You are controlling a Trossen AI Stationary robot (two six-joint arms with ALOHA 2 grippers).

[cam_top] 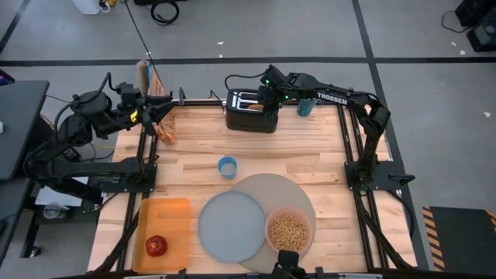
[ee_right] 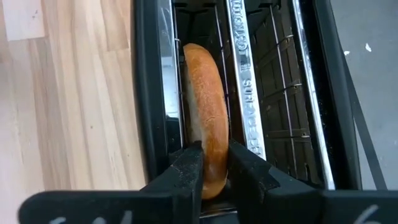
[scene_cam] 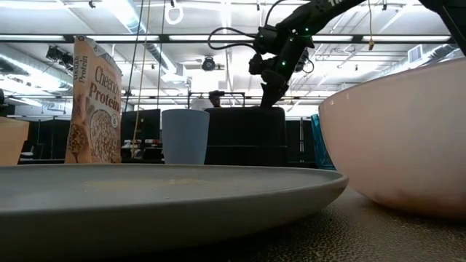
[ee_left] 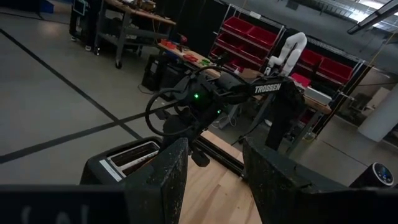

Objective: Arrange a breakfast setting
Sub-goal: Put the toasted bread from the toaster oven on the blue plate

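Note:
A toasted bagel half (ee_right: 205,106) stands on edge in one slot of the black toaster (cam_top: 252,112) at the table's far edge. My right gripper (cam_top: 267,97) points down over the toaster and is shut on the bagel half. My left gripper (cam_top: 159,116) is open and empty at the far left, beside the orange cereal box (cam_top: 149,77). A grey-blue plate (cam_top: 231,226) and a pink bowl (cam_top: 289,231) of cereal rest on the grey mat (cam_top: 283,190). A teal cup (cam_top: 227,167) stands mid-table. A red apple (cam_top: 156,246) lies on an orange tray (cam_top: 174,213). No spoon shows. My right gripper pinches the bagel half's near end (ee_right: 212,158) between its two fingers (ee_right: 186,171), one on the cut face and one on the crust side. The fingers come from above, pointing down into the slot. The bagel stands on edge in the slot.
A second teal object (cam_top: 306,106) stands beside the toaster at the far right. In the low view the cereal box (scene_cam: 95,102) and cup (scene_cam: 184,136) stand to the left of the toaster (scene_cam: 244,135). Bare wood lies between the toaster and the mat.

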